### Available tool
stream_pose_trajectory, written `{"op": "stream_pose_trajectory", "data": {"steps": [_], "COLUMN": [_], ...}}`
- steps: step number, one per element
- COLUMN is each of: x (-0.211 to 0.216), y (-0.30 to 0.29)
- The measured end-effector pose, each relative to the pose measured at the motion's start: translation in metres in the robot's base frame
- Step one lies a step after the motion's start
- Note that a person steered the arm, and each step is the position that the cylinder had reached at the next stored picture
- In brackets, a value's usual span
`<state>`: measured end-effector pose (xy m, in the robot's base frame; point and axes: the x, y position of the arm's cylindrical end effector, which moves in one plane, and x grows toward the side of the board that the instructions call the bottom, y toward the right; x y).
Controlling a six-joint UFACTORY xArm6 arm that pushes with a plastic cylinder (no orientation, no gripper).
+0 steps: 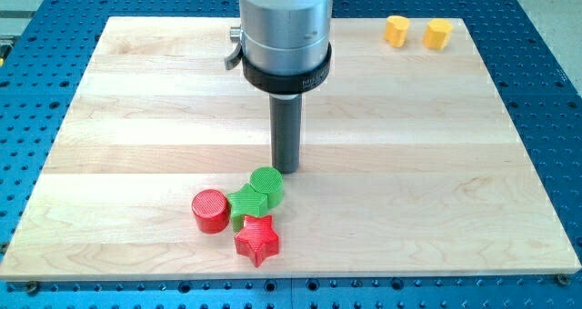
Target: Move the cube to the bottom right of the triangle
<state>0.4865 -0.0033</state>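
My tip (pixel 287 170) rests on the wooden board (pixel 136 118), just above and to the right of a green round block (pixel 268 184), close to it or touching. A green star-like block (pixel 245 203) lies against the green round block's lower left. A red cylinder (pixel 210 210) stands to its left. A red star (pixel 257 240) lies just below the green pair. I cannot make out a cube or a triangle among the blocks in view.
Two yellow blocks (pixel 396 30) (pixel 437 34) with angled sides sit side by side near the board's top right corner. The arm's wide silver body (pixel 282 27) hangs over the board's top middle. A blue perforated table (pixel 546 73) surrounds the board.
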Motion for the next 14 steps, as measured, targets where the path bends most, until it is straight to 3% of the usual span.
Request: {"op": "stream_pose_trajectory", "data": {"steps": [3,7,8,10,11,12,13,14], "x": [-0.088,-0.119,-0.123,-0.223,-0.286,-0.291,-0.220,-0.235], "y": [-0.019,-0.020,0.002,0.090,0.082,0.055,0.030,0.061]}}
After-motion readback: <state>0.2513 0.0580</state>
